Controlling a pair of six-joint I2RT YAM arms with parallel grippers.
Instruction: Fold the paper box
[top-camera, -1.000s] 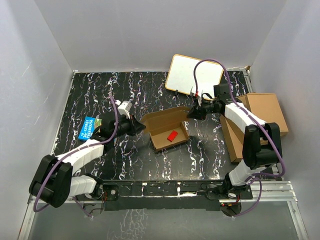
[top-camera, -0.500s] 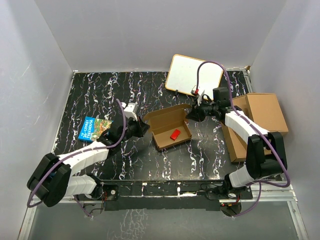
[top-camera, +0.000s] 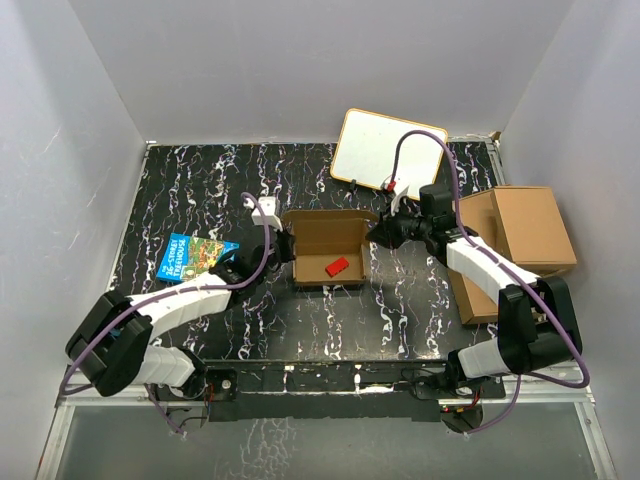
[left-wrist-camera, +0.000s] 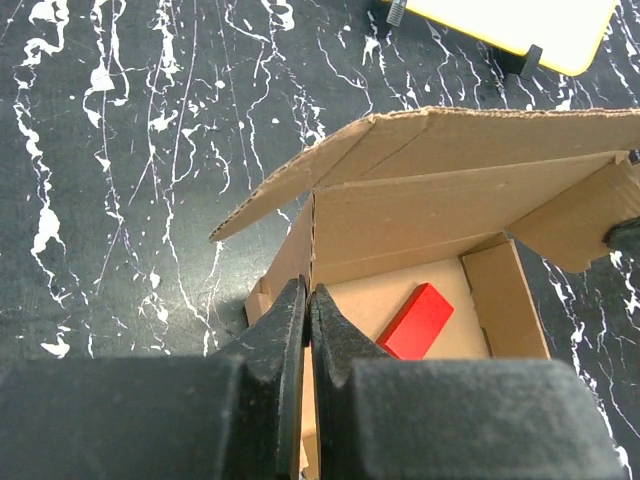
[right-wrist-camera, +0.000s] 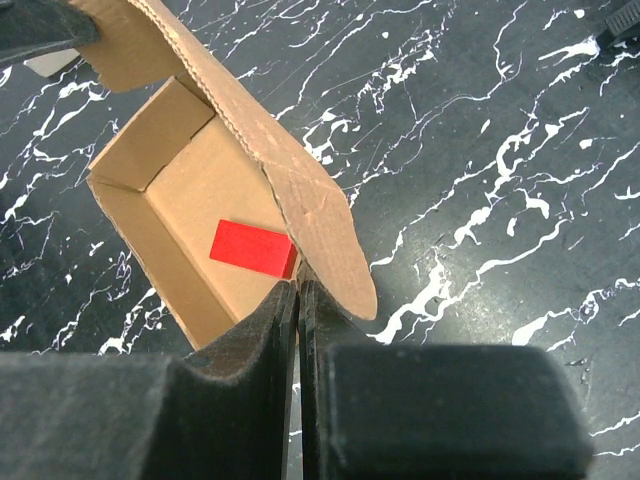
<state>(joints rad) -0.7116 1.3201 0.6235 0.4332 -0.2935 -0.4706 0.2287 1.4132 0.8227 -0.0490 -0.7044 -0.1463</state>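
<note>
Looks mostly folded: paper box (top-camera: 325, 250) mid-table with walls up and red block (top-camera: 336, 266) inside, lid raised and not yet tucked, left gripper (left-wrist-camera: 308, 296) and right gripper (right-wrist-camera: 298, 288) pinched tight on opposite ends.

high overhead, wrists close, sharing paper box (top-camera: 318, 232)

Matt, rough-edged corrugated cardboard of the paper box (top-camera: 320, 235); smooth red block (top-camera: 336, 266); black marble-look table (top-camera: 200, 190).
</note>
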